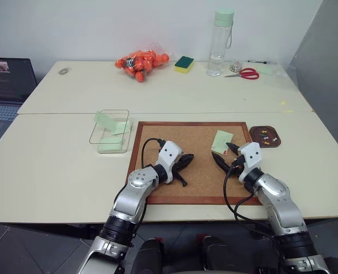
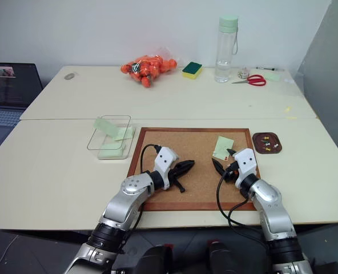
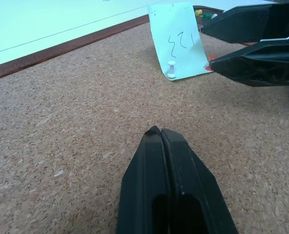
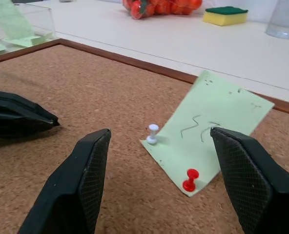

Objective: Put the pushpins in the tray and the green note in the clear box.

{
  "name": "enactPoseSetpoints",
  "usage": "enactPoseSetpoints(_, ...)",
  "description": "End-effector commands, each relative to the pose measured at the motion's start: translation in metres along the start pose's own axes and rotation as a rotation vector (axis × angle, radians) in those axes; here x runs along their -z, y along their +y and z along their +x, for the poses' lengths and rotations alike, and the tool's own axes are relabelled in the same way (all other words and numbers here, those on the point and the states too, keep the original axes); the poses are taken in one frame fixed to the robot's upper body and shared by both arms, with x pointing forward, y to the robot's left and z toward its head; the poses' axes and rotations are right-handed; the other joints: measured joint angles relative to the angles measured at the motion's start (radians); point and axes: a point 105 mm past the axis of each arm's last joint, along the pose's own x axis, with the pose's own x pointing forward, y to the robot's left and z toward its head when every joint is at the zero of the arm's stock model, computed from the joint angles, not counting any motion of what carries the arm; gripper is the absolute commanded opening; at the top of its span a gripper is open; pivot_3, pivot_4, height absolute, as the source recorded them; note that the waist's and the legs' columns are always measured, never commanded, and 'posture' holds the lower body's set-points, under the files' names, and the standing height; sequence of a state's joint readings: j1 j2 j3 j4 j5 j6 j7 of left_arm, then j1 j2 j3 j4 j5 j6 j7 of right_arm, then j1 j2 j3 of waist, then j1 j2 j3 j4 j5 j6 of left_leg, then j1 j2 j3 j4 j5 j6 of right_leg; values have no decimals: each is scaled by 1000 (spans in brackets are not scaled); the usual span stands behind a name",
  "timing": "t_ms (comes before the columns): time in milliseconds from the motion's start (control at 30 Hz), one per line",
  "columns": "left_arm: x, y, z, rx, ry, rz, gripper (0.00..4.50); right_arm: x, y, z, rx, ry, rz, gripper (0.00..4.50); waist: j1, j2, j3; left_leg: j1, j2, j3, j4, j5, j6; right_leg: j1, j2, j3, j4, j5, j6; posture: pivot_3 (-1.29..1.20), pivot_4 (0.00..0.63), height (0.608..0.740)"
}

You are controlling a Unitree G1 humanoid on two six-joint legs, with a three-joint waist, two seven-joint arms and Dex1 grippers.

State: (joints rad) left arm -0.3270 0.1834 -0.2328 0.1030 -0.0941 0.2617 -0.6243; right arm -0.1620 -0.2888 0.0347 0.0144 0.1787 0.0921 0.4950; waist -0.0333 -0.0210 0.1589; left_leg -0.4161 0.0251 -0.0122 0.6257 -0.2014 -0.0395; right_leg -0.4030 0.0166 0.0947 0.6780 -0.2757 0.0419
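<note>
The green note (image 4: 217, 122) lies on the cork board, pinned by a white pushpin (image 4: 153, 133) at its near edge and a red pushpin (image 4: 190, 180) at a corner. My right gripper (image 1: 224, 153) stands open just in front of the note, its fingers either side of the two pins and touching neither. My left gripper (image 1: 187, 158) is shut and empty, resting low over the board's middle and pointing toward the note. The dark brown tray (image 1: 274, 142), right of the board, holds several coloured pushpins. The clear box (image 1: 110, 134), left of the board, contains pale green notes.
The wood-framed cork board (image 1: 174, 140) fills the table's near centre. At the back stand a clear bottle (image 1: 219, 43), a green-and-yellow sponge (image 1: 184, 64), a bag of orange items (image 1: 140, 61) and red scissors (image 1: 246, 73). A laptop (image 1: 6, 85) sits far left.
</note>
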Motion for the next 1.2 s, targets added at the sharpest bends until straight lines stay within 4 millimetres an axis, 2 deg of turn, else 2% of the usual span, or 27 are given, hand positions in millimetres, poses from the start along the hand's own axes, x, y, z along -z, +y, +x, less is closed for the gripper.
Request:
enactPoseSetpoints(33, 27, -12, -1, 32, 92, -56, 0, -7, -6, 4, 20, -27, 38, 3466, 0, 0, 0, 0, 0, 0, 0, 0, 0, 0, 0, 0, 0, 0, 0, 0, 150, 740)
enactPoseSetpoints(100, 27, -12, -1, 33, 92, -56, 0, -3, -8, 5, 34, -5, 56, 3466, 0, 0, 0, 0, 0, 0, 0, 0, 0, 0, 0, 0, 0, 0, 0, 0, 150, 740)
enactPoseSetpoints(200, 27, -12, -1, 34, 91, -56, 0, -2, -10, 5, 39, 0, 59, 3061, 0, 0, 0, 0, 0, 0, 0, 0, 0, 0, 0, 0, 0, 0, 0, 0, 150, 740)
enactPoseSetpoints(633, 26, -13, -1, 36, 92, -56, 0, 3, -11, 2, 49, 21, 68, 116, 0, 0, 0, 0, 0, 0, 0, 0, 0, 0, 0, 0, 0, 0, 0, 0, 150, 740)
enactPoseSetpoints(867, 26, -14, 0, 37, 93, -58, 0, 4, -11, 1, 45, 32, 68, 46, -1, 0, 0, 0, 0, 0, 0, 0, 0, 0, 0, 0, 0, 0, 0, 0, 150, 740)
enactPoseSetpoints(1100, 26, -13, 0, 34, 92, -59, 0, -21, -11, 0, 47, -84, 75, 46, -1, 0, 0, 0, 0, 0, 0, 0, 0, 0, 0, 0, 0, 0, 0, 0, 150, 740)
enactPoseSetpoints(1200, 26, -13, 0, 35, 92, -59, 0, -22, -7, 1, 27, -85, 67, 46, -1, 0, 0, 0, 0, 0, 0, 0, 0, 0, 0, 0, 0, 0, 0, 0, 150, 740)
